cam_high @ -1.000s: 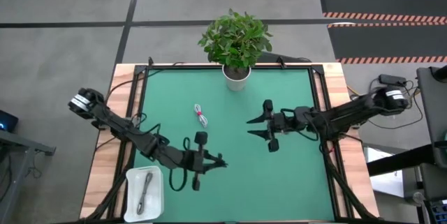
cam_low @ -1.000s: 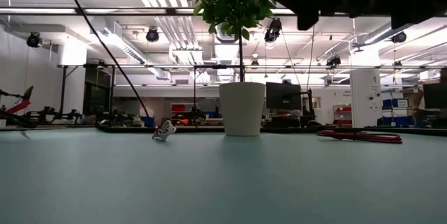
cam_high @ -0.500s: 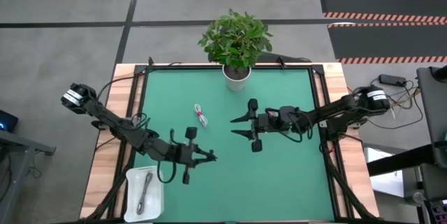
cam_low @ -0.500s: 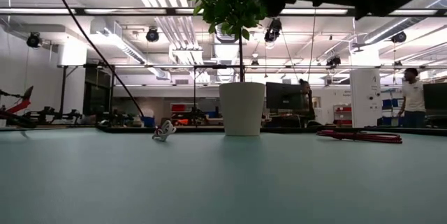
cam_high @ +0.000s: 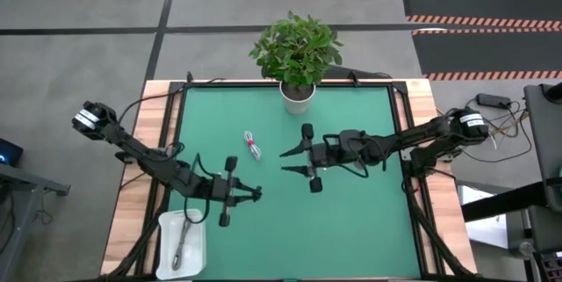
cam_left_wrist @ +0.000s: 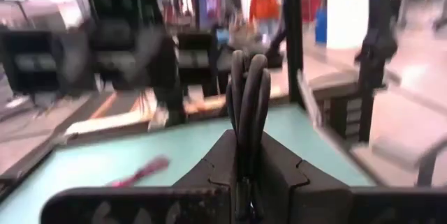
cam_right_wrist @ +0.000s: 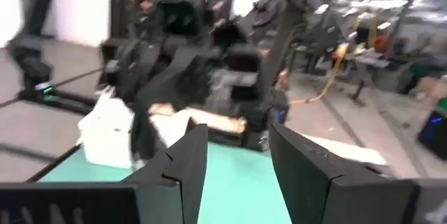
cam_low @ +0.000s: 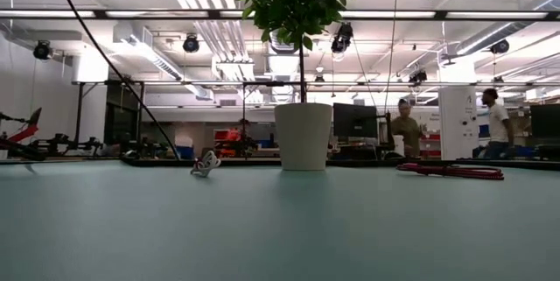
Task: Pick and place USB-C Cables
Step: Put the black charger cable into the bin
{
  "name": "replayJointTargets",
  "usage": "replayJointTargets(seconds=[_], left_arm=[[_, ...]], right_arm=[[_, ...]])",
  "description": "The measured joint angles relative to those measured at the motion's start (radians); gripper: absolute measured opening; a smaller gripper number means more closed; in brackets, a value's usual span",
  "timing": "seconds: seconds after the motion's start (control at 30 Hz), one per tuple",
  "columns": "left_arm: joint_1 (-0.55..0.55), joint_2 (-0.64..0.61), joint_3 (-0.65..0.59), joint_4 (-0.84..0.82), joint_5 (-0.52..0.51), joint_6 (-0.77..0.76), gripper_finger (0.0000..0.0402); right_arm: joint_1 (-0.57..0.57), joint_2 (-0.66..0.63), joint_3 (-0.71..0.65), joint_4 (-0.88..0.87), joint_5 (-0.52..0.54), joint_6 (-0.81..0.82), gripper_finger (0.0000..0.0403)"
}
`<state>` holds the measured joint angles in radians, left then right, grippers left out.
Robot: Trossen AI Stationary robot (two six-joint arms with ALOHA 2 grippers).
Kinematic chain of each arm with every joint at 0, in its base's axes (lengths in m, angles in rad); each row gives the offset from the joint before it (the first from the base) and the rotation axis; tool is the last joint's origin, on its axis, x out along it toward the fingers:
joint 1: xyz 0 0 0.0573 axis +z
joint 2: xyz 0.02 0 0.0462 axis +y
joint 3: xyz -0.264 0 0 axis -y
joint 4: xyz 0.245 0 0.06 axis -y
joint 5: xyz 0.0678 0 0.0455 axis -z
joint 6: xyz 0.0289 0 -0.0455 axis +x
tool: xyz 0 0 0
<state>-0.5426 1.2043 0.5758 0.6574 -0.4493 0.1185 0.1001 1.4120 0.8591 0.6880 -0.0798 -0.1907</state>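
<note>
My left gripper point(cam_high: 253, 194) hangs over the near left part of the mat, right of the white tray point(cam_high: 167, 256), shut on the black USB-C cable bundle point(cam_left_wrist: 247, 88). The grey cable point(cam_high: 182, 240) lies in the tray. The white-and-red cable point(cam_high: 253, 146) lies flat on the mat, also seen in the low view point(cam_low: 206, 164). My right gripper point(cam_high: 284, 161) is open above the mat's middle, just right of that cable. A magenta cable point(cam_left_wrist: 140, 172) lies on the mat; the high view does not show it. My left gripper pinches the black cable bundle between its two shut fingers point(cam_left_wrist: 230, 161). The looped strands point(cam_left_wrist: 248, 77) stick out past the fingertips, in line with them. The fingers point level toward the table's right. The bundle is lifted clear of the mat.
A potted plant point(cam_high: 297, 97) stands at the mat's far edge, in the middle. Arm wiring runs along the left rail point(cam_high: 162, 155). People stand in the room beyond the table point(cam_low: 404, 132). Bare mat lies along the near edge and right of the tray point(cam_high: 334, 238).
My left gripper, still shut on the black cable, has drawn back toward the table's left and the tray. My right gripper has travelled toward the table's left, closing on the white-and-red cable, fingers still open. The cables on the mat and in the tray have not moved.
</note>
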Motion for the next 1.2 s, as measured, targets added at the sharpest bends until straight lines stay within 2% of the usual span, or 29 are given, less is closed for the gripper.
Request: replayJointTargets(seconds=[0.13,0.27,0.4,0.67,0.87,1.07,1.2], left_arm=[[0.000,-0.006,-0.015,0.023,-0.004,-0.007,0.0019],[0.000,0.002,-0.015,0.037,-0.005,-0.008,0.0019],[0.000,0.005,-0.015,0.050,-0.035,-0.008,0.0019],[0.002,0.005,-0.014,0.081,-0.057,-0.009,0.0019],[0.002,0.004,-0.014,0.123,-0.068,-0.008,0.0019],[0.002,-0.002,-0.014,0.128,-0.112,-0.008,0.0019],[0.005,0.002,-0.014,0.130,-0.130,-0.008,0.0019]], right_arm=[[0.000,0.000,0.027,-0.065,-0.047,0.020,0.0146],[0.000,0.000,0.043,-0.063,-0.128,0.030,0.0146],[0.000,0.002,0.053,-0.058,-0.162,0.038,0.0146],[0.005,0.025,0.053,0.019,-0.164,0.004,0.0146],[0.004,0.025,0.053,-0.005,-0.164,-0.012,0.0148],[0.004,0.030,0.053,-0.075,-0.164,-0.014,0.0174],[0.008,0.030,0.052,-0.044,-0.163,-0.017,0.0191]])
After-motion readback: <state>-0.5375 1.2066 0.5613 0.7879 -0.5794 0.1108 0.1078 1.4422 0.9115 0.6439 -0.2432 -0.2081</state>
